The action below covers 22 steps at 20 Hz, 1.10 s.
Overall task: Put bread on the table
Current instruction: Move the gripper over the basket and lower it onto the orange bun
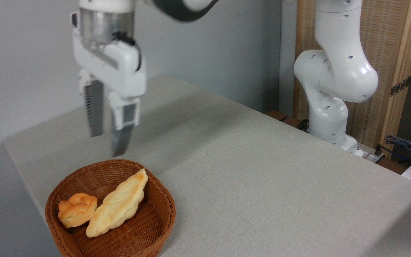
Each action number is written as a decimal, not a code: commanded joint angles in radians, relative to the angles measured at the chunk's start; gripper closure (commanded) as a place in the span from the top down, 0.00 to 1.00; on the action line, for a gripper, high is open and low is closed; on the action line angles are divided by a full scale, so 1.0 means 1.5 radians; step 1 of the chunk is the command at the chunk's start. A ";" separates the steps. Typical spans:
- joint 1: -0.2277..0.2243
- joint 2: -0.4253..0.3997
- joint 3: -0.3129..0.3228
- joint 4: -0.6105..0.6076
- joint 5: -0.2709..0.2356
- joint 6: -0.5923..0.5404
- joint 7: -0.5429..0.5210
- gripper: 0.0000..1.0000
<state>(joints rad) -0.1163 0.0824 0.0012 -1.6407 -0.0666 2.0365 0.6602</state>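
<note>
Lower the claw (pixel 108 144), fingers apart and empty, lower left onto the bread (pixel 77 210) in the basket (pixel 134 237), avoiding the loaf (pixel 118 205); then desk (pixel 262 171).

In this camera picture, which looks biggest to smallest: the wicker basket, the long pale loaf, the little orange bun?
Largest to smallest as they appear:
1. The brown woven wicker basket, which holds both breads.
2. The long pale braided loaf, lying across its middle.
3. The small round golden-orange knotted bun, beside the loaf.
All sit equally near the camera, so the order is safe.
</note>
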 commanded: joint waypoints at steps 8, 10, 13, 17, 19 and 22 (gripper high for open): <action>0.000 0.135 -0.067 0.002 0.116 0.193 0.009 1.00; 0.000 0.137 -0.072 0.000 0.150 0.193 0.009 1.00; 0.000 0.140 -0.076 -0.009 0.161 0.193 0.006 1.00; 0.000 0.154 -0.084 -0.014 0.162 0.193 0.007 1.00; 0.000 0.158 -0.085 -0.014 0.162 0.194 0.007 1.00; 0.000 0.159 -0.086 -0.015 0.163 0.194 0.009 1.00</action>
<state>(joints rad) -0.1219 0.3230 -0.1211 -1.6567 0.1614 2.3156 0.6630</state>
